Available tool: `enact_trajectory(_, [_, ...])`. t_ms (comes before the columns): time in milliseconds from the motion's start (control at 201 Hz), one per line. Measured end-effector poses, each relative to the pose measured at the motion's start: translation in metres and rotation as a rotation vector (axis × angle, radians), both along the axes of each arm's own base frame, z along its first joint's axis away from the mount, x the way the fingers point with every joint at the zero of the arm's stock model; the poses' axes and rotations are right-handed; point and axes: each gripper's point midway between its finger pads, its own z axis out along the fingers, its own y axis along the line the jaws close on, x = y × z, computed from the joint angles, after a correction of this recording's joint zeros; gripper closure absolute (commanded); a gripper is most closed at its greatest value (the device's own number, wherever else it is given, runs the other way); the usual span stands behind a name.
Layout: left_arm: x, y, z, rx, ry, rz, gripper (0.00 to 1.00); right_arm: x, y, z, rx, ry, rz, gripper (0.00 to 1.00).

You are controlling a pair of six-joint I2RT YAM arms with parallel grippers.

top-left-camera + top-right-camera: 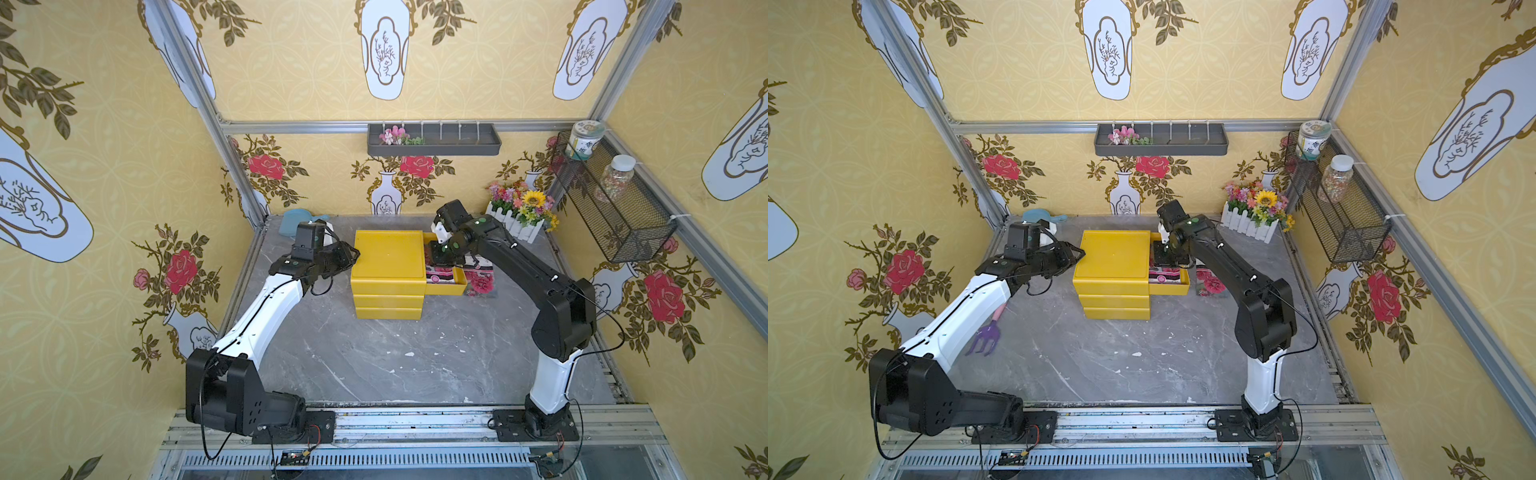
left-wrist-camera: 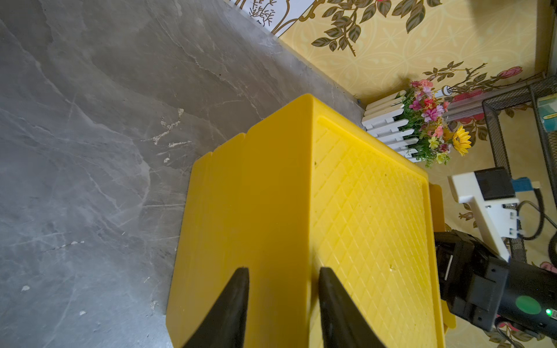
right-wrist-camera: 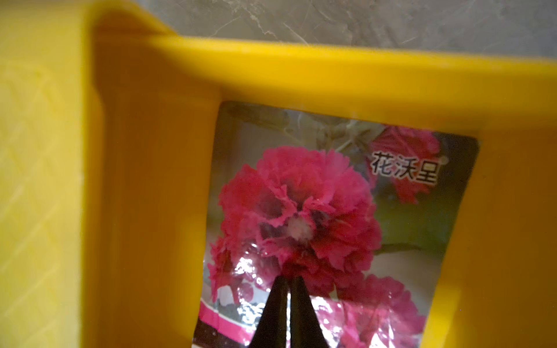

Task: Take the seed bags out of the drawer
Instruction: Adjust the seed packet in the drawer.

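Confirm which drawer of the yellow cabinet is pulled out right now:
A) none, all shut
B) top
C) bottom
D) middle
B: the top drawer sticks out sideways from the yellow cabinet, with the right gripper reaching into it, tips closed on a seed bag, while the two lower drawers sit flush.

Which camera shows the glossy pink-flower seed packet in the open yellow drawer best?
The right wrist view: the glossy pink-flower seed packet fills the frame, its print legible, lying inside the open yellow plastic drawer. Both top views show only a small, distant strip of the packet. The left wrist view misses it entirely.
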Motion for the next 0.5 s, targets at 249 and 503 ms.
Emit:
enact_trajectory(249, [0.000, 0.000, 0.000, -0.001, -0.002, -0.004, 0.57, 0.004, -0.004, 0.018, 0.145, 0.020, -0.054, 0.84])
enact_trajectory(503, [0.000, -0.001, 0.000, -0.006, -0.008, -0.009, 0.57, 0.007, -0.001, 0.047, 0.100, -0.051, -0.031, 0.83])
